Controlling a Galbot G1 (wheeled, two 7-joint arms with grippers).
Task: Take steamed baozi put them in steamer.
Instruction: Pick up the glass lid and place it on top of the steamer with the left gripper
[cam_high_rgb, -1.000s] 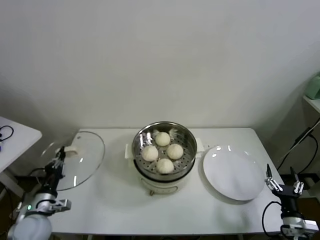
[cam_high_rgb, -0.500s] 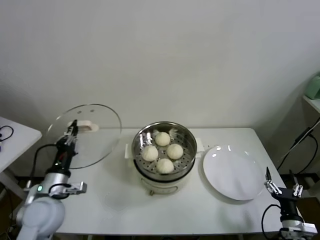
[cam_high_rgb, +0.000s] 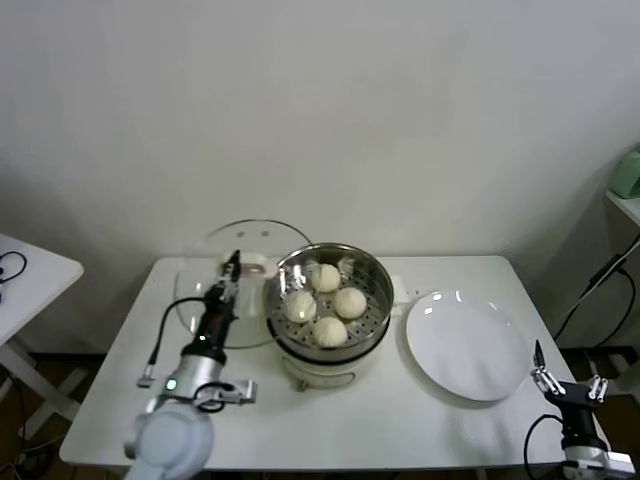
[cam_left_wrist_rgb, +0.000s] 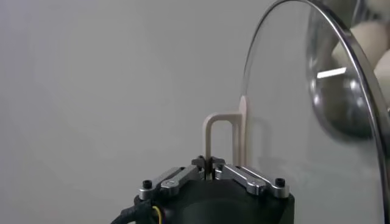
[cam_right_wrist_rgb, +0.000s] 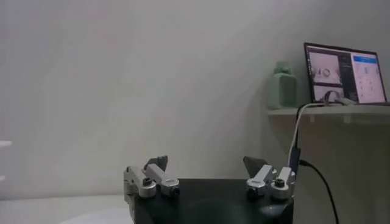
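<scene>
Four cream-white baozi (cam_high_rgb: 330, 302) lie on the perforated tray inside the shiny steel steamer (cam_high_rgb: 374, 272), which stands on its white base at the table's middle. My left gripper (cam_high_rgb: 232, 265) is shut on the white handle (cam_left_wrist_rgb: 220, 137) of the round glass lid (cam_high_rgb: 250, 245). It holds the lid raised and tilted, just left of the steamer, with the lid's edge overlapping the pot's left rim. Through the lid, the left wrist view shows the steamer (cam_left_wrist_rgb: 341, 103) and a baozi (cam_left_wrist_rgb: 365, 39). My right gripper (cam_high_rgb: 567, 384) is open and empty, parked low past the table's right front corner.
An empty flat white plate (cam_high_rgb: 467, 345) lies right of the steamer. A second white table (cam_high_rgb: 25, 275) stands at far left. A shelf with a green bottle (cam_right_wrist_rgb: 281, 85) and a laptop (cam_right_wrist_rgb: 344, 73) stands at the right. A cable hangs near the right arm.
My left gripper has lifted the glass lid off the table's left side and carried it right, up to the steamer's left rim. The right arm has sunk slightly lower.
</scene>
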